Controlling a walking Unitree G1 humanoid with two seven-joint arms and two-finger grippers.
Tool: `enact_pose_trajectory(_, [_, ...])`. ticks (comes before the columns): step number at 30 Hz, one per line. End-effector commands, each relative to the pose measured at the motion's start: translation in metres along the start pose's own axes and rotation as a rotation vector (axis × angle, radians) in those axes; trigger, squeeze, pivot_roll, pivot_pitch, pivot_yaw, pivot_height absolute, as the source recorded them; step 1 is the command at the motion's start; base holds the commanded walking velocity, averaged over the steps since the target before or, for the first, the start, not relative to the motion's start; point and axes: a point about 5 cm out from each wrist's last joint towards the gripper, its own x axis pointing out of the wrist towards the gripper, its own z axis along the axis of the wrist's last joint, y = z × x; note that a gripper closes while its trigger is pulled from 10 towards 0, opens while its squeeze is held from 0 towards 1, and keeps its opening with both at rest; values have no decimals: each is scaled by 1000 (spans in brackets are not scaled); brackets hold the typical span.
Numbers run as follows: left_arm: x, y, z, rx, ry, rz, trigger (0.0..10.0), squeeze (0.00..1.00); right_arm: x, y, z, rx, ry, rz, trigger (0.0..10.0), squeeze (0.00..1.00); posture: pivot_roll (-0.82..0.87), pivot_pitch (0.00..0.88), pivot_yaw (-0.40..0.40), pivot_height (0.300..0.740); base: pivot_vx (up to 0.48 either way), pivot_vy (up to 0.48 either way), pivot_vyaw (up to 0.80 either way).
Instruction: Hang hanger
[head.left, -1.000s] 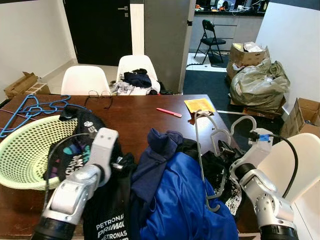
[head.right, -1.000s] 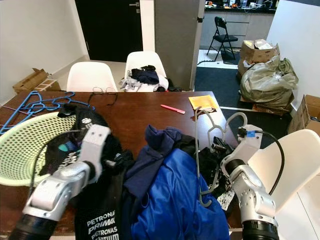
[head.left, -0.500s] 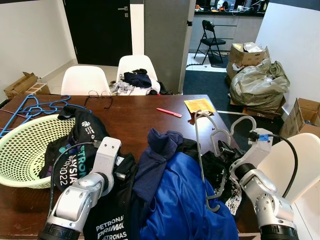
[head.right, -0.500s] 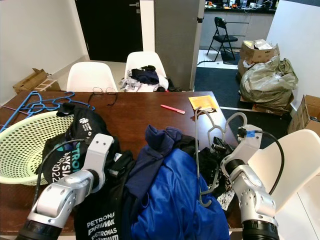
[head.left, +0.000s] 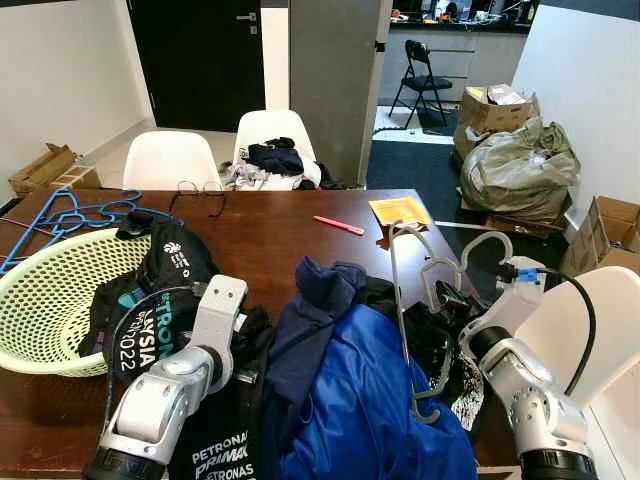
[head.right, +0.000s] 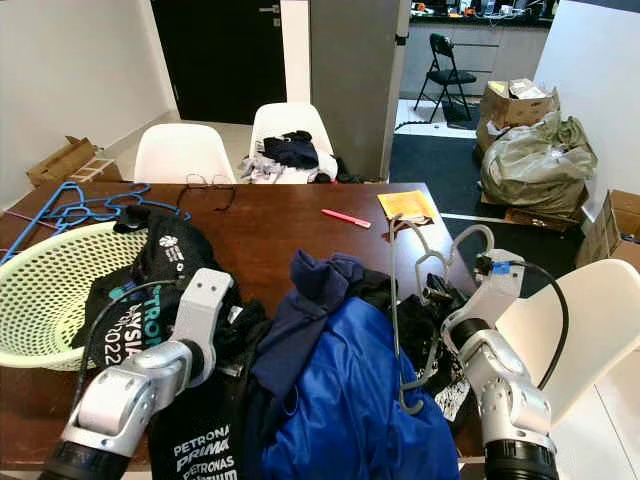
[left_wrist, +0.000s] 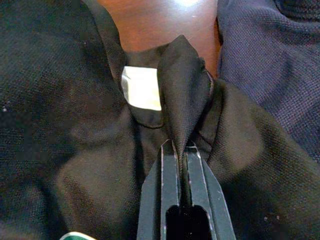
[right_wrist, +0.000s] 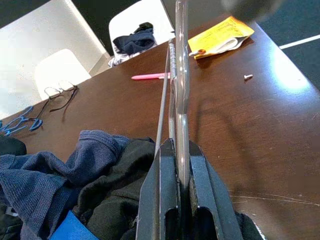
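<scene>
Nearest us, our left hand (left_wrist: 181, 150) is pressed together on a fold at the collar of the black printed polo shirt (head.left: 215, 450), beside its white neck label, at the front edge of the dark wooden surface (head.left: 280, 235). Just right of it lies the heap of a bright blue jacket (head.left: 370, 410) and a navy knit sweater (head.left: 315, 300). Our right hand (right_wrist: 177, 150) is clamped on the grey metal-and-plastic hanger (head.left: 425, 290), held upright above the right side of the heap, hook up, its thin wire running down to a curl near the jacket. We judge the step as: shirt collar and hanger both gripped, hanger not yet inside the garment. Next move calls for lifting the black shirt away to the left, over the basket, while the hanger stays where it is, without snagging the jacket. Further left sits the pale green plastic laundry basket (head.left: 40, 300) with dark clothes draped over its rim; beyond it blue plastic hangers (head.left: 75, 212), a pink pen (head.left: 337, 225), a yellow paper (head.left: 398, 210).
</scene>
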Motion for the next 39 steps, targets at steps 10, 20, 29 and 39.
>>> enact_pose_trajectory(10, [-20,28,79,-46,-397,107,0,0,-1,-5,-12,13,53,-28,10000,0,18,0,-20,740,0,0,0])
enact_pose_trajectory(20, [-108,109,168,180,-760,663,0,0,-1,-5,-12,12,55,-25,10000,0,26,0,-25,740,0,0,0])
enact_pose_trajectory(29, [-158,114,185,313,-922,922,0,0,-1,-6,-11,13,56,-23,10000,0,27,0,-34,740,0,0,0])
enact_pose_trajectory(39, [-124,75,152,347,-797,737,0,0,1,-6,-11,21,58,-21,10000,0,30,0,-32,740,0,0,0])
